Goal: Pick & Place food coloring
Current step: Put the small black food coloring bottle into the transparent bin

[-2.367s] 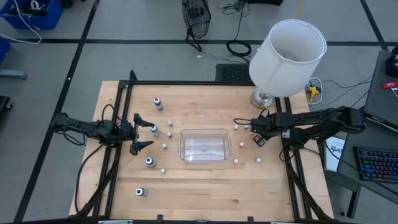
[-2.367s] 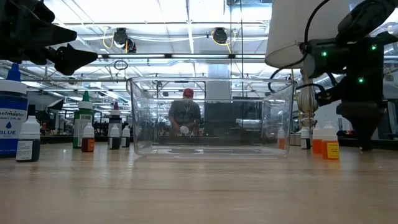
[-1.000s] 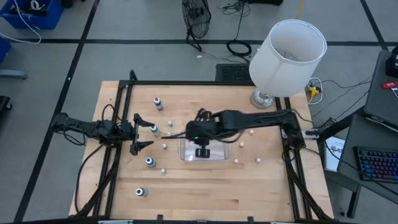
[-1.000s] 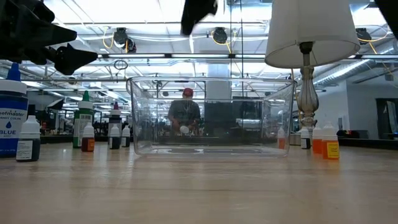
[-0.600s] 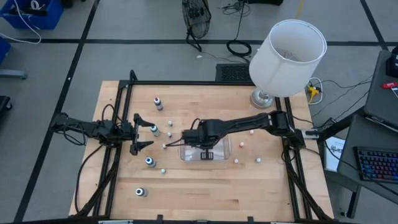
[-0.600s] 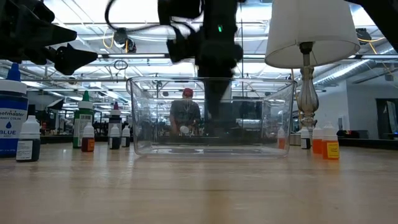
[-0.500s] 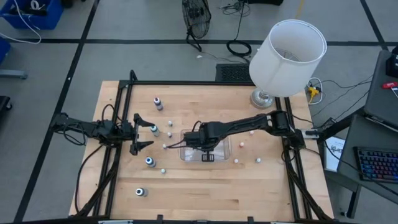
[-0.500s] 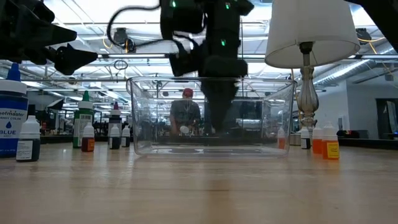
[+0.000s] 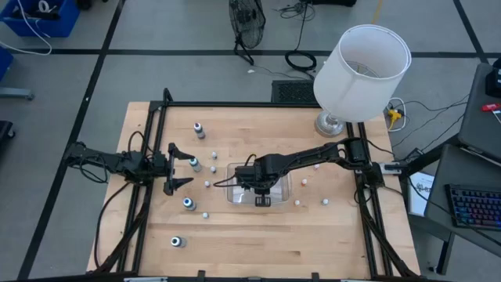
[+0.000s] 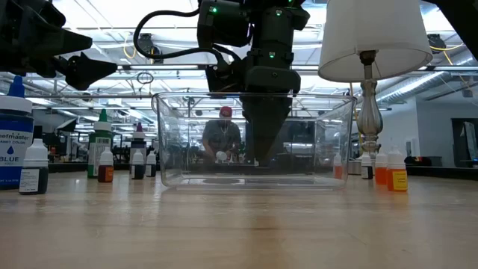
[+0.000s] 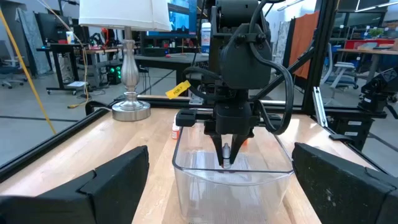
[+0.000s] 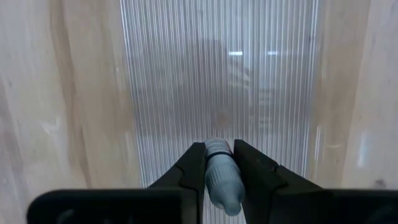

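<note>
My right gripper (image 9: 260, 190) points down into the clear plastic tub (image 9: 235, 192) at mid-table, shut on a small whitish food coloring bottle (image 12: 221, 171). The low view shows its fingers (image 10: 261, 153) inside the tub walls (image 10: 168, 142), above the floor. My left gripper (image 9: 177, 168) waits open at the table's left side, level, facing the tub. Other bottles stand on the wood: dark-capped ones (image 9: 199, 129) (image 9: 193, 164) (image 9: 189, 204) (image 9: 177, 242) on the left, tiny white ones (image 9: 304, 182) (image 9: 326, 201) on the right. My right gripper pinches the little bottle's body (image 12: 219, 177) between its two fingers (image 12: 193, 167), coming from above and pointing down. The bottle lies along the fingers, and its ribbed end (image 12: 217, 148) points back up toward the palm. It hangs clear of the tub floor (image 12: 217, 74).
A table lamp (image 9: 362, 66) stands at the far right corner. Large and small bottles line the table's left in the low view (image 10: 16, 146), orange ones the right (image 10: 392, 175). Open wood lies along the near edge (image 9: 266, 251). A person shows in the room beyond the tub (image 10: 222, 134).
My right gripper, shut on the bottle, has moved across from the table's right side to the tub, until its fingers are between the tub walls. The left arm has kept still.
</note>
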### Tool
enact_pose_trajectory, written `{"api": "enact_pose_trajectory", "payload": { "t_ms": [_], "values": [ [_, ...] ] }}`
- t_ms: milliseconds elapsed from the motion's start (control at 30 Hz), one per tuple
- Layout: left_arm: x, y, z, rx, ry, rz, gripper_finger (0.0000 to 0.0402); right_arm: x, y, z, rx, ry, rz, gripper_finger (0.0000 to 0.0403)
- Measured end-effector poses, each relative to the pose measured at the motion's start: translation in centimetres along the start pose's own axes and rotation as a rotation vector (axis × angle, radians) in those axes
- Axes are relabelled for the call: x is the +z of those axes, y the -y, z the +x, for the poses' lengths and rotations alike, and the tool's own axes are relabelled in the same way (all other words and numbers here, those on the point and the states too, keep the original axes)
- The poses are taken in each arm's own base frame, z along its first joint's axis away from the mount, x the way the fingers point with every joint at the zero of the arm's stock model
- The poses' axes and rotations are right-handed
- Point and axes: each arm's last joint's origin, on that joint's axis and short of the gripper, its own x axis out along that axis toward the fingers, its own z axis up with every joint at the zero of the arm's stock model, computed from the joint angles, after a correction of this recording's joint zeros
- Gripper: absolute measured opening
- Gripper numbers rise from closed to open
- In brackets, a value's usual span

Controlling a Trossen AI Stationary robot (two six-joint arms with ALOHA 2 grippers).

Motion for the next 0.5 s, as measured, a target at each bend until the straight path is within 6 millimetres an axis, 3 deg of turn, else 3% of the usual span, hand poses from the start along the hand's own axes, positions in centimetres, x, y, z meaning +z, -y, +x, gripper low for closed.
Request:
{"api": "enact_pose_trajectory", "payload": {
  "t_ms": [233, 500],
  "values": [
    [0.0, 0.0, 0.0, 0.000, 0.000, 0.000, 0.0390, 0.1, 0.0, -0.2, -0.010, 0.015, 0.013, 0.0154],
    [0.0, 0.0, 0.0, 0.000, 0.000, 0.000, 0.0390, 0.0, 0.1, -2.8, -0.030, 0.104, 0.059, 0.0175]
  ]
}}
